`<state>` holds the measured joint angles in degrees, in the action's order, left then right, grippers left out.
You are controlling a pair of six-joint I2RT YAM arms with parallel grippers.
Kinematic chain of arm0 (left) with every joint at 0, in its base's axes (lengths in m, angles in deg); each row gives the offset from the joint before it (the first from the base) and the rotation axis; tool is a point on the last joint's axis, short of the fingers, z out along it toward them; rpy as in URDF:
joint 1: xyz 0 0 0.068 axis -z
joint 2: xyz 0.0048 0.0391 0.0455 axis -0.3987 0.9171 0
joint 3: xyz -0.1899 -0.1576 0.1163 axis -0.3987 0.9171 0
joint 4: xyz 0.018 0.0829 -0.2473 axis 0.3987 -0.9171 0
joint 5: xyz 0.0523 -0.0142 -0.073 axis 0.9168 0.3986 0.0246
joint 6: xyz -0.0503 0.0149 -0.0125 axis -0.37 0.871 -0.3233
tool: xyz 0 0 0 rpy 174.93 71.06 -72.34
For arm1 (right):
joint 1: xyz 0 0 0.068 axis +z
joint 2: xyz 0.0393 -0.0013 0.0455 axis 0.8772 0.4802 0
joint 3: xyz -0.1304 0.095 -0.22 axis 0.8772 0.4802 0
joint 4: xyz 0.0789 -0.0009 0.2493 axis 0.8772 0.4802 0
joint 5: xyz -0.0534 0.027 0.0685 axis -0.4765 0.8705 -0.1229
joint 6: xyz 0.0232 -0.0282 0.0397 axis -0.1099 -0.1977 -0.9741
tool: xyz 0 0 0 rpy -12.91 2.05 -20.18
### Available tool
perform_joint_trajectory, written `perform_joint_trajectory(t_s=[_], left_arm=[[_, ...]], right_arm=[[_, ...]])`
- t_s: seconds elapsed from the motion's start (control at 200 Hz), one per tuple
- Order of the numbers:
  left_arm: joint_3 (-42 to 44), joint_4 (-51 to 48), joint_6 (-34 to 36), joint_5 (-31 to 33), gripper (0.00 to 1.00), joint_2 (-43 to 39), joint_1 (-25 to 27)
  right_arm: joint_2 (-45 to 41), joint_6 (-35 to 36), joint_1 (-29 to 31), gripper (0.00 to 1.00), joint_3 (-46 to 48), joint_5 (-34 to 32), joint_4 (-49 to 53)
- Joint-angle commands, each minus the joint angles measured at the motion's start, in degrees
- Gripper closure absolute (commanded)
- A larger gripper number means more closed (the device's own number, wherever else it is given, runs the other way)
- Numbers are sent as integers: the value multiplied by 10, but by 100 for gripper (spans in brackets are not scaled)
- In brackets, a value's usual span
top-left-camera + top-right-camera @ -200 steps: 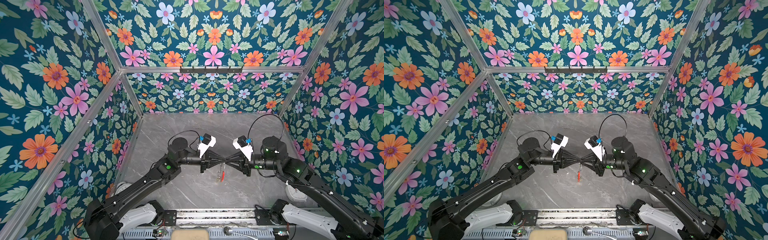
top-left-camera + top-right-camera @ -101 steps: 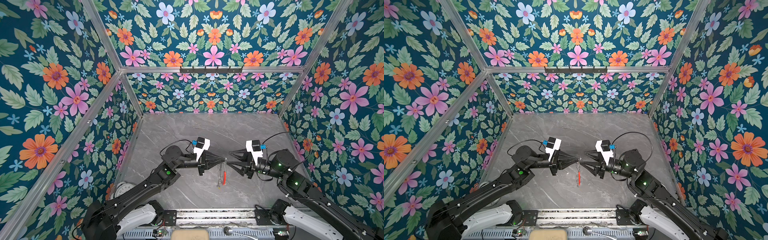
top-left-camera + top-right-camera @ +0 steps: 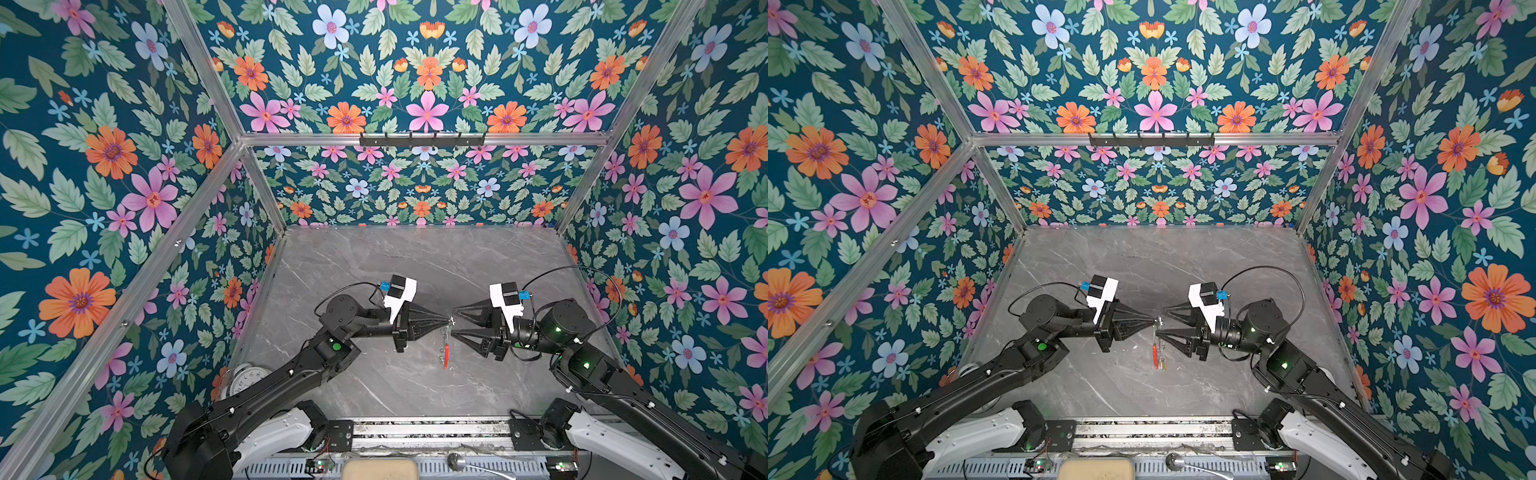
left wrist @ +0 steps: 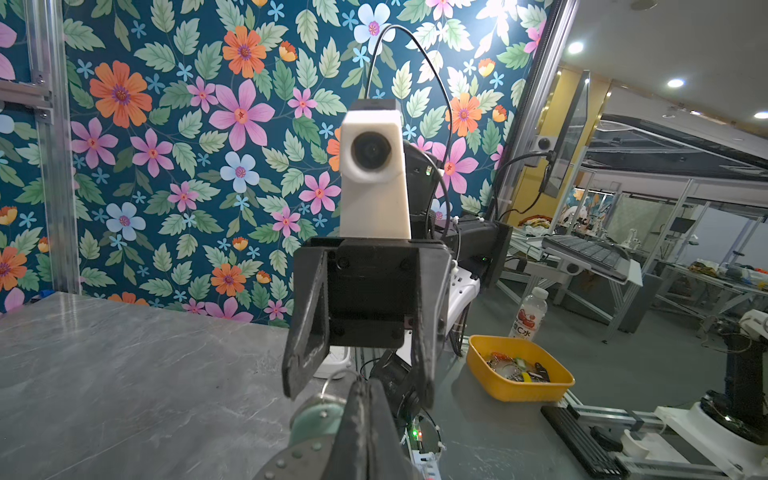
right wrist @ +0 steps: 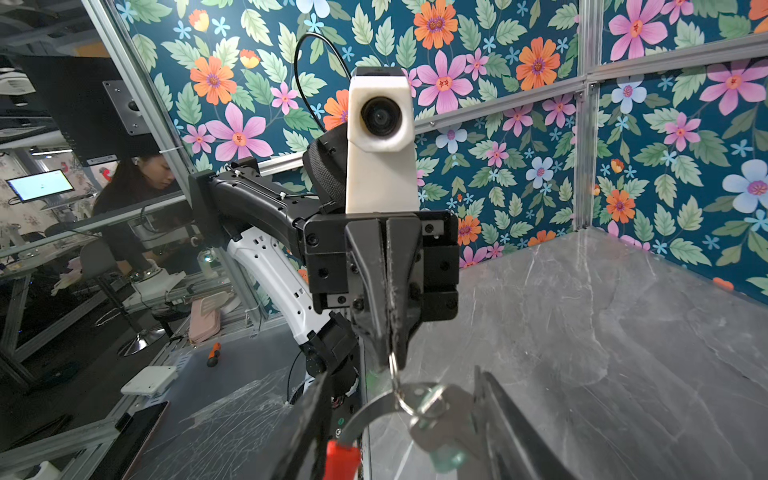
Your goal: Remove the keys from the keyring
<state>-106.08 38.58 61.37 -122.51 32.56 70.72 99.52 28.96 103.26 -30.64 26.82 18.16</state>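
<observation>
**Keyring hangs from one gripper, the other waits open**

The left gripper [image 3: 448, 319] is shut tight. It pinches the big grey C-shaped band keyring with one red part [image 3: 446, 353] by a small thin metal wire ring [image 5: 392, 365] at its top. The keyring hangs in the air over the grey stone-look table [image 3: 374, 266], in the middle, between the two arms. In both top views it looks like a thin line with the red part low down.

The right gripper [image 3: 453, 322] faces the left one, tip to tip. Its two black fingers [image 4: 430, 311] are apart and hold nothing. In the right wrist view, a small flat silver metal key [image 5: 440, 409] with a pale green tag [image 5: 446, 459] seems to hang from that same wire ring. It sits in the gap between the open fingers. I cannot tell if a finger touches it. In a top view, a bit of yellow [image 3: 1163, 365] shows beside the red part. It may be a second key's tag, but it is too small to be sure.

I think the keyring is light, so it will swing and turn. The band looks bendy. The key is hard, thin and smooth, so it can slip. The wire ring looks springy and tight, and the key must slide round its coil to come off. The best place to hold is the flat wide head of the key, close to the wire ring.
</observation>
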Motion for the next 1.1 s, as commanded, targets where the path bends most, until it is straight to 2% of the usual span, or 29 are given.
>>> perform_joint_trajectory(t_s=[0.0, 0.115, 0.505, 0.615, 0.91, 1.035, 1.095], left_arm=[[2, 41, -8, -6, 100, -7, 0], [3, 42, -7, 4, 100, -13, 0], [6, 66, -20, 12, 100, -1, 0], [7, 67, -20, 16, 100, -1, 0], [10, 77, -25, 29, 100, -1, 0], [13, 91, -35, 37, 100, -3, 0], [14, 93, -35, 43, 100, -6, 0]], right_arm=[[-1, 2, 1, 44, 7, 4, -6], [-10, -1, 0, 45, 24, -16, -8], [23, -9, 1, 50, 18, -11, -29], [27, -7, 1, 58, 16, -17, -29], [26, 5, 5, 91, 14, -17, -20], [25, 10, 8, 100, 15, -17, -14], [23, 12, 9, 100, 16, -16, -11]])
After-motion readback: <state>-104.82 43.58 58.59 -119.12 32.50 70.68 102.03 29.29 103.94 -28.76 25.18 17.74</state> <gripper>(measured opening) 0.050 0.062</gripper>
